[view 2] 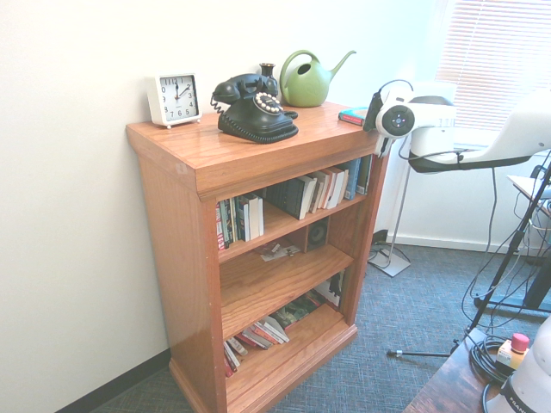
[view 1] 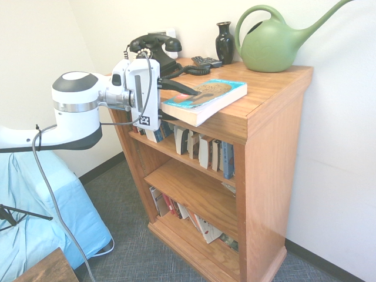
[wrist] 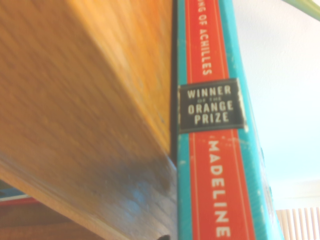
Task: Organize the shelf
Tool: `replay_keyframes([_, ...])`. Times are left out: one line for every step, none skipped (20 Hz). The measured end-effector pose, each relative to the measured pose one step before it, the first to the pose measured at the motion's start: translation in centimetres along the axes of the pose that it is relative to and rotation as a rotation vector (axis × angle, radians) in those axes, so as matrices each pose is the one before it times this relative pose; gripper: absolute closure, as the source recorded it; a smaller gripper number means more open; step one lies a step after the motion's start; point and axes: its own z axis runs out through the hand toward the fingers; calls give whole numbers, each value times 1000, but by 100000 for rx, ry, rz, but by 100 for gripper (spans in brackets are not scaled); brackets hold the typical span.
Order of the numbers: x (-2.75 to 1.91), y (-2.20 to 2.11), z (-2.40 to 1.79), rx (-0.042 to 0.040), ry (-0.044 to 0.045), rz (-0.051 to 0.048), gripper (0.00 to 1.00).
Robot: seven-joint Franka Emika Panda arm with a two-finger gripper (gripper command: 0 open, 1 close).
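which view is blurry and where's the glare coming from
Wrist view: the shelf wood is soft and out of focus, while the book spine print stays readable. Second exterior view: the window blinds are blown out, washing out the right side. First exterior view: evenly lit and sharp.

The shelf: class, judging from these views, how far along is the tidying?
Done: most books already stand in the shelf's upper row. In hand: the gripper has its fingers above and below the teal book, which lies flat, overhanging the top's edge; a firm grip isn't clear. Left: shelving that book, plus the loose paper and toppled books lower down.
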Motion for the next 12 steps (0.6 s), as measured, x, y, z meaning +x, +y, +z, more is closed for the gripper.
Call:
replay_keyframes([-73,40,86,-98,-180,-11,100])
replay_keyframes([-95,35,113,-117,-240,-42,100])
replay_keyframes([-116,-2,130,-91,-277,-99,100])
replay_keyframes([-154,-59,132,-29,-327,-192,100])
replay_keyframes([-177,-54,102,-3,-314,-192,100])
replay_keyframes([-55,-1,31,-18,-95,-50,100])
replay_keyframes([7,33,4,-58,45,-4,100])
replay_keyframes([30,81,-14,-99,101,66,100])
replay_keyframes([42,99,-28,-80,87,122,100])
replay_keyframes([33,67,-28,-99,166,18,100])
replay_keyframes([33,78,-25,-106,152,54,100])
replay_keyframes([27,74,-15,-62,48,98,100])
